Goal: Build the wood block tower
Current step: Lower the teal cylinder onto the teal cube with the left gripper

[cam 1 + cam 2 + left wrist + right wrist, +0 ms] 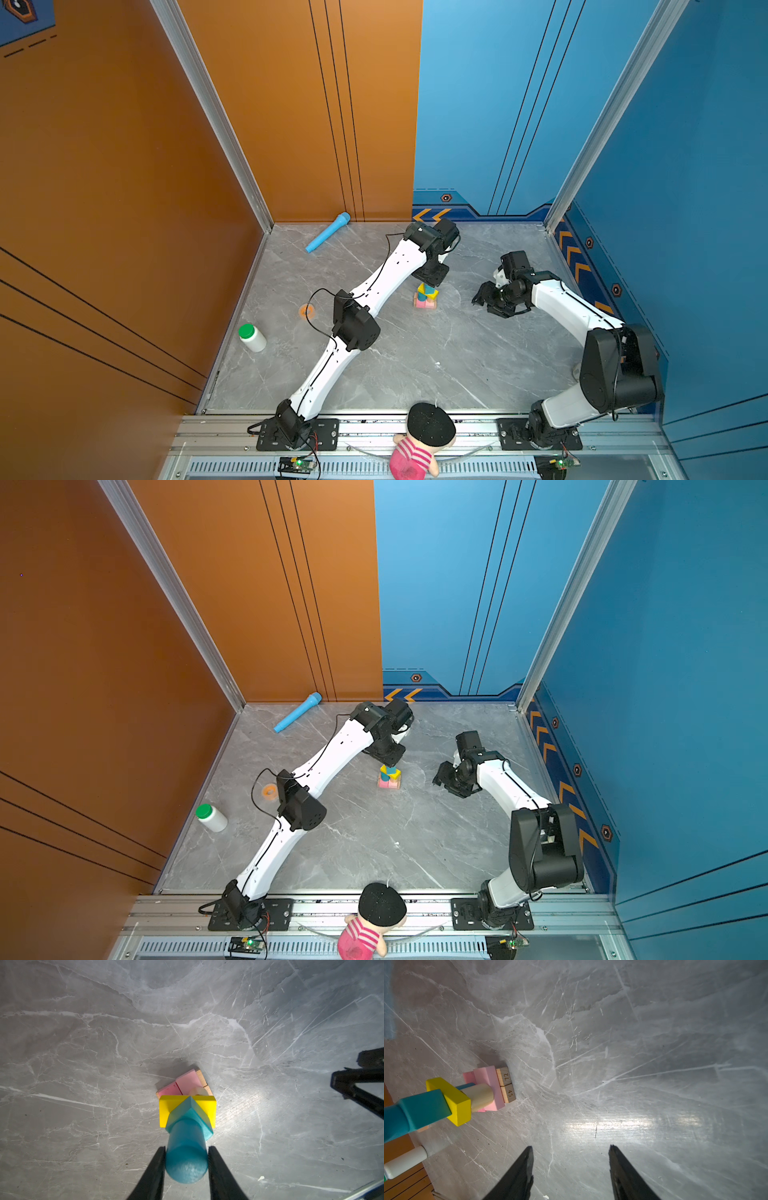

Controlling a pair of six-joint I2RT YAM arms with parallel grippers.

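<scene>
The tower stands mid-table. From the bottom it has tan bars, pink bars, a tan cylinder, a yellow bar, a teal cube and an upright blue cylinder. My left gripper hangs straight over the tower, its fingers close on either side of the blue cylinder, and a thin gap shows along one finger. My right gripper stays right of the tower, open and empty.
A light-blue toy microphone lies at the back left. A white bottle with a green cap lies near the left wall, with an orange ring beside the left arm. A pink-striped doll sits on the front rail.
</scene>
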